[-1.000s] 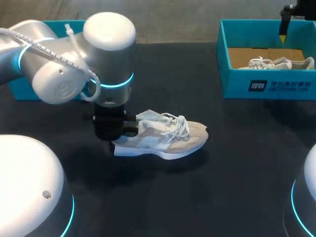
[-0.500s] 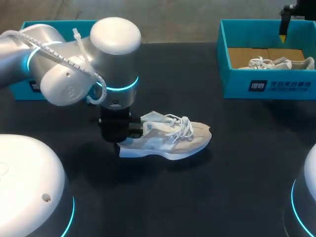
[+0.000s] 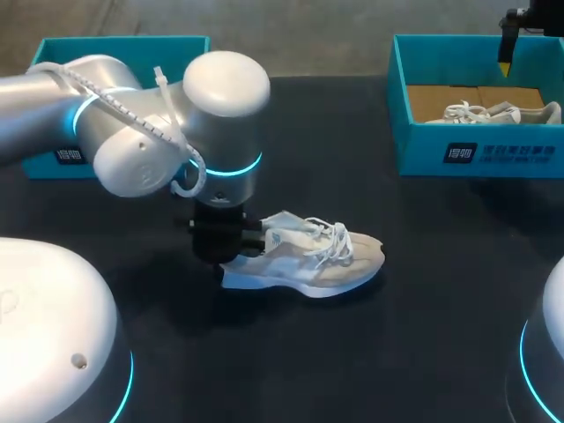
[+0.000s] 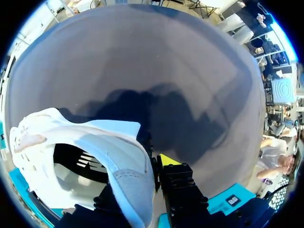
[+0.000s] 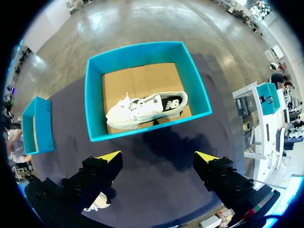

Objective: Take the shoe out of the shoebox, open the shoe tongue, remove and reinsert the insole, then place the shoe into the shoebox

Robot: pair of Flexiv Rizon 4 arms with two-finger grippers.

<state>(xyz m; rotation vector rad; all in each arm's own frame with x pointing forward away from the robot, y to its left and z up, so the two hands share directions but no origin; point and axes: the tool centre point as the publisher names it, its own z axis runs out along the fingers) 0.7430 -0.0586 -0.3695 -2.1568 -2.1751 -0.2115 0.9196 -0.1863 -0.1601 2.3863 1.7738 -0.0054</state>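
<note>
Left gripper (image 4: 147,172) clamped on shoe (image 3: 308,260) heel, table (image 3: 397,352) centre, toe toward 3 o'clock. One yellow tip (image 4: 168,160) shows; other finger hidden behind the heel. Shoebox (image 3: 476,155) at 1 o'clock holds second shoe (image 3: 493,112). Right gripper (image 5: 157,160) high above it, fingers wide apart, mostly cut off in head view. Teal box (image 3: 123,42) at 10 o'clock, partly behind left arm (image 3: 132,132).

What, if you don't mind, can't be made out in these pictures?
- The left gripper: in the head view the arm's own wrist covers it; in the left wrist view the heel of the shoe hides one finger.
- The insole: head view, under tongue and laces; left wrist view, interior shadowed.
- The right gripper: head view, cut off by the upper edge.
- The second shoe: head view, the shoebox front wall hides its lower side.
</note>
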